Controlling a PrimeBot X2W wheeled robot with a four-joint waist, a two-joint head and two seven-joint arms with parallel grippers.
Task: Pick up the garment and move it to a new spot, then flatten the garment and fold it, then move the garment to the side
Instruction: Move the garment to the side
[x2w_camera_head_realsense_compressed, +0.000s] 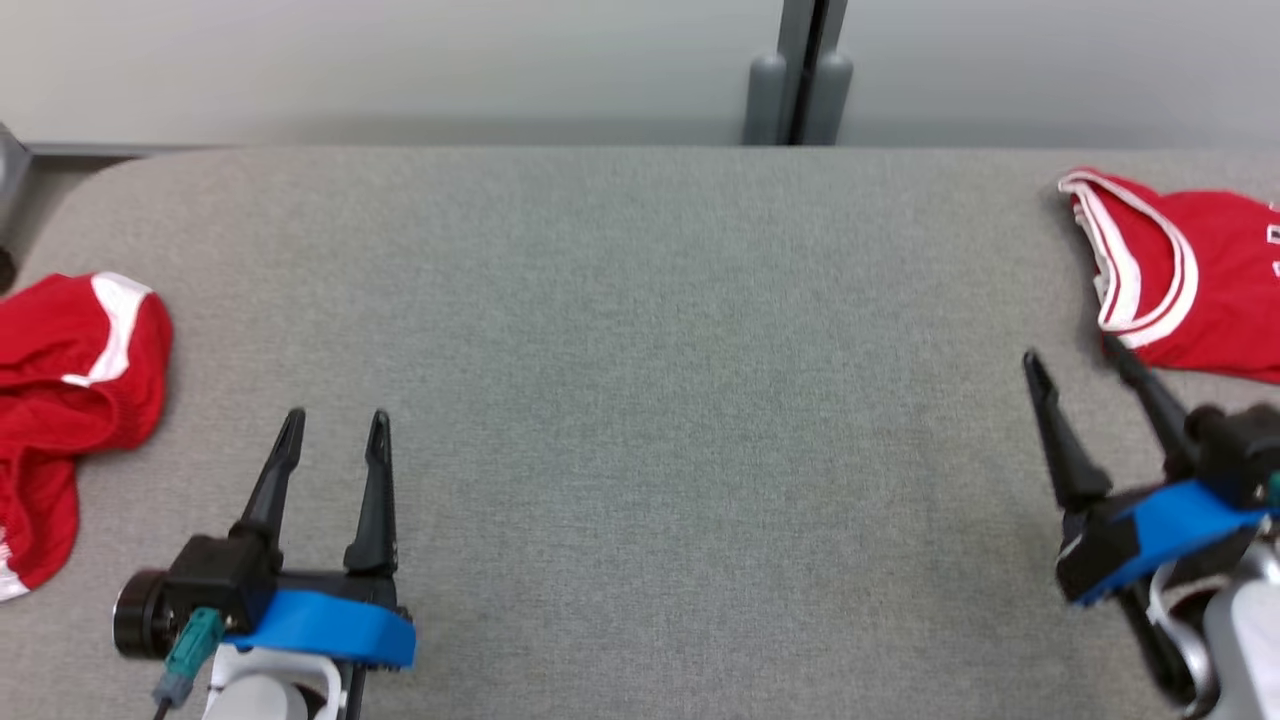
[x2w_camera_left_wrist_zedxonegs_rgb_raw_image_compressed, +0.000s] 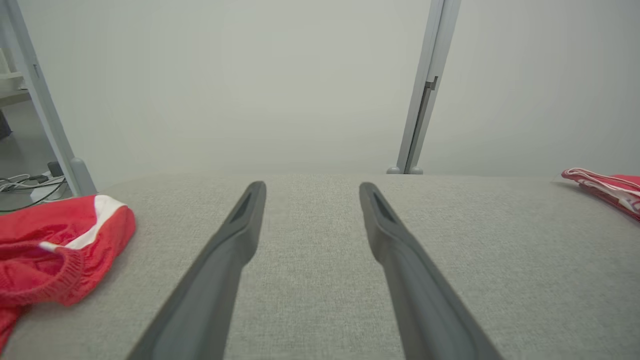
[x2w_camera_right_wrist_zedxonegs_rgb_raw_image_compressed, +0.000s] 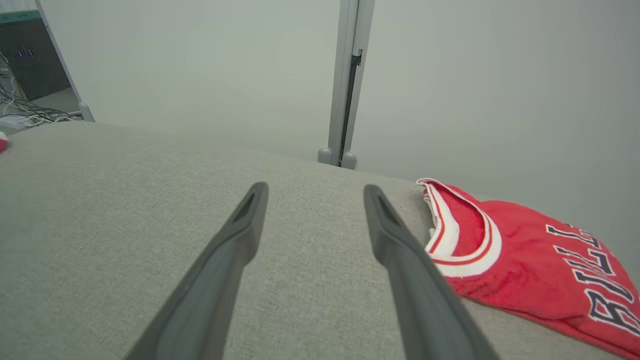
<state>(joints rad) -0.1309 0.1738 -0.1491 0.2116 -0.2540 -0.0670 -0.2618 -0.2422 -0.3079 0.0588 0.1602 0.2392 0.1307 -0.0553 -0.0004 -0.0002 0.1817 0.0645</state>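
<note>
Hovers with left gripper (x2w_camera_head_realsense_compressed: 337, 417) and right gripper (x2w_camera_head_realsense_compressed: 1071, 352) both spread empty over the table (x2w_camera_head_realsense_compressed: 640, 300), leaving crumpled red garment (x2w_camera_head_realsense_compressed: 60, 370) unlifted, unflattened, unfolded, red jersey (x2w_camera_head_realsense_compressed: 1210, 280) seemingly already set aside.

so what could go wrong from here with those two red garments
1. The jersey lies in layers at the table's right end. The open right gripper might pinch only the white-trimmed neckline, so the jersey drags or comes undone.
2. The shorts lie bunched at the left end, running past the head view's edge. A sweep by the open left gripper might nudge them off.
</note>
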